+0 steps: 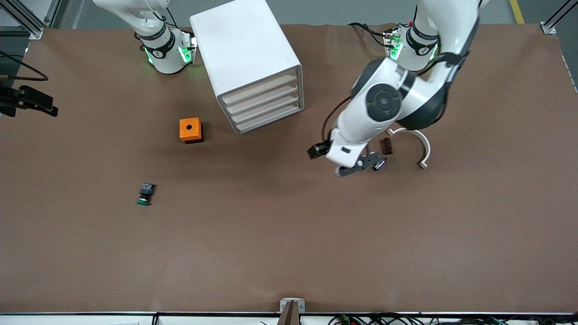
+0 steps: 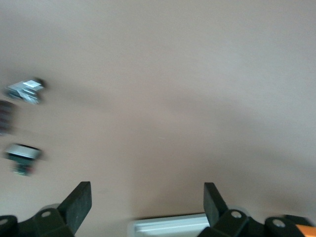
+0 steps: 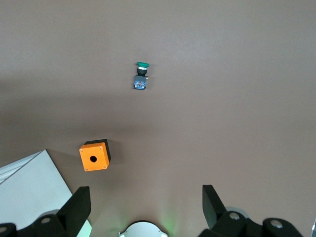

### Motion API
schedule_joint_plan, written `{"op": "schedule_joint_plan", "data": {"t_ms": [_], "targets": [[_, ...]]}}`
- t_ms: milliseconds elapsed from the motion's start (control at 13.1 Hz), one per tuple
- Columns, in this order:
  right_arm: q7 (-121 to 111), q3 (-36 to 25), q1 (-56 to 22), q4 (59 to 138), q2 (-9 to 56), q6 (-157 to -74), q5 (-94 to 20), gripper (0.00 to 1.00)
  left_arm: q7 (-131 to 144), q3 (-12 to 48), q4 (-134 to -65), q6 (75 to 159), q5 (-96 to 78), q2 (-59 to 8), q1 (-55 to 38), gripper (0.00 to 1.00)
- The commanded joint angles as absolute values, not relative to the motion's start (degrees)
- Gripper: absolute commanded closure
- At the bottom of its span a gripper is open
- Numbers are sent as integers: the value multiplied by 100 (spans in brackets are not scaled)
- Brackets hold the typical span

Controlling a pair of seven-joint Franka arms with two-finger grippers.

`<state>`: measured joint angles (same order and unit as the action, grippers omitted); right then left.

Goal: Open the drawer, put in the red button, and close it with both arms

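Two hands, both spread: left hand (image 2: 145,197) | right hand (image 3: 144,200) | one green button (image 1: 145,194) | one orange box (image 1: 190,129)

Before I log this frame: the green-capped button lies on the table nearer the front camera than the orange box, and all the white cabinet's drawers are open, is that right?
Not quite: the white cabinet's drawers are all shut, as the front view shows. The green-capped button does lie nearer the front camera than the orange box.

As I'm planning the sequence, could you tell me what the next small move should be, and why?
Probably swing the left gripper, open and empty over bare table, toward the drawers: all four look shut. The right gripper waits open, high above the table.
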<state>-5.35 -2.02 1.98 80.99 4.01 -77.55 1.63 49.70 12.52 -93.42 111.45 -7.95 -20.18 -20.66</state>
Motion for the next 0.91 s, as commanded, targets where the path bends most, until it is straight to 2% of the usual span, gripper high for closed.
{"op": "schedule_joint_plan", "data": {"t_ms": [0,152,533,837], "targets": [[-694,-106,290,8471,89,-7927,141,0,3792,1292,-9984,10523,-650,-1153,-1374,0],[-703,-88,264,8858,-192,-8164,132,0,3150,1292,-10028,10171,-650,-854,-907,0],[-1062,-97,281,9035,-334,-8156,141,0,1796,1283,-10195,9608,-431,-124,121,0],[-993,-88,141,9202,-509,-8200,132,0,1556,1283,-10160,9562,18,70,316,0]]}}
